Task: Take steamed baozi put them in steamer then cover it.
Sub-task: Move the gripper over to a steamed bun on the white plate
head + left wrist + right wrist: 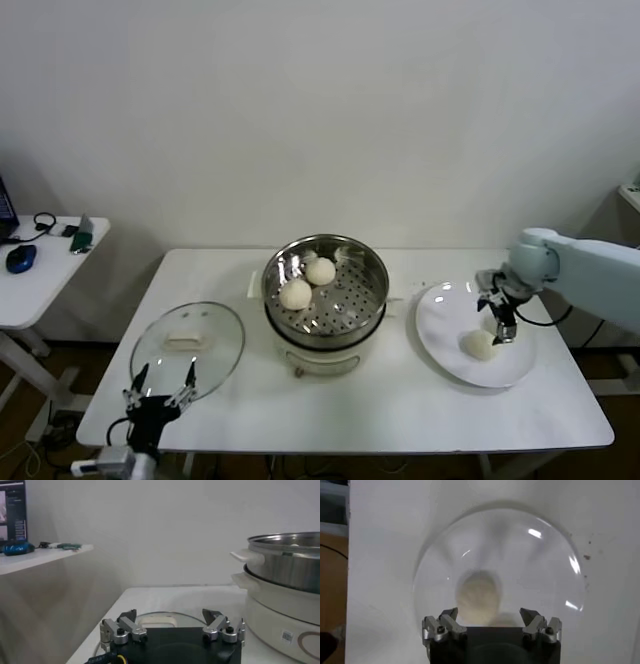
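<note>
The right gripper point(498, 325) hangs over the white plate point(440, 330) near the table's right edge, its jaws spread wide and holding nothing. It sits just above one of two steamed baozi point(480, 345) that rest on the plate, a little toward the front edge. From the right wrist view the open fingers point(445, 625) straddle the baozi point(479, 595) below them without touching it, and the plate point(545, 555) shows as a pale round disc on the white table top point(380, 555). The other bun lies beside that one on the plate, partly hidden by the gripper.

At the middle of the table point(380, 410) stands the steamer point(372, 300), a shiny steel pot on a white base, with its perforated tray showing. Two baozi lie in it, touching or nearly so: one point(320, 271) toward the back, the other point(295, 294) just in front of it toward the table's left. The remainder of the tray is bare, and the pot is uncovered.

The cover point(222, 340), clear glass with a white bar handle, lies flat on the table near the front left corner, well apart from the steamer.

The left gripper point(160, 390) is parked at the table's front left edge, just in front of the cover, jaws wide open and empty. In the left wrist view its fingers point(120, 630) point across the cover's rim point(160, 614), with the steamer point(285, 565) rising beyond it.

A small side table point(40, 280) with a few dark items stands off the table's left end.
</note>
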Available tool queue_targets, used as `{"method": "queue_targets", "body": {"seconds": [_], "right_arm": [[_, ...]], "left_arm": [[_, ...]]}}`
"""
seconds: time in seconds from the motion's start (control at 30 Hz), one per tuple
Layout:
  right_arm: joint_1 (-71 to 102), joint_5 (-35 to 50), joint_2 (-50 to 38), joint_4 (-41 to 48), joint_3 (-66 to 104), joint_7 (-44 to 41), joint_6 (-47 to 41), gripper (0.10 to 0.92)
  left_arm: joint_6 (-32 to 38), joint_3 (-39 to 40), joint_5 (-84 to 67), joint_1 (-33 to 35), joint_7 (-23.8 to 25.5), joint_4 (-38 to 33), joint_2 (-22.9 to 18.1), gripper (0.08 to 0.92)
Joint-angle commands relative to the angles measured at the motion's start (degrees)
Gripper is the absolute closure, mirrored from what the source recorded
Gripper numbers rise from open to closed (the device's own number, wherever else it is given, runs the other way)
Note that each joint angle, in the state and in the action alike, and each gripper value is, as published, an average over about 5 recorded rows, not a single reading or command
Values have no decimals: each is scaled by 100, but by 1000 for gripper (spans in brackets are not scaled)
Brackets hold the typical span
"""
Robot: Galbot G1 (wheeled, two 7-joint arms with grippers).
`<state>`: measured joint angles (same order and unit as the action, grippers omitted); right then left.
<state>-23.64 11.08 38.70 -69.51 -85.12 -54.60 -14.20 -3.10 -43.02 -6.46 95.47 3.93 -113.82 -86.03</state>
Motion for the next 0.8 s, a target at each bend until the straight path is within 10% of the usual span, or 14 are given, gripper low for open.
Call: {"method": "queue_targets", "body": {"seconds": [0.03,0.8], "right_arm": [[1191,-429,-5,383,786,110,-49,203],[511,-216,120,330,642,60,196,353]], "left_arm": [[18,-13,22,40,-4,0,20,177],[11,6,56,-4,-12,6,16,177]]}}
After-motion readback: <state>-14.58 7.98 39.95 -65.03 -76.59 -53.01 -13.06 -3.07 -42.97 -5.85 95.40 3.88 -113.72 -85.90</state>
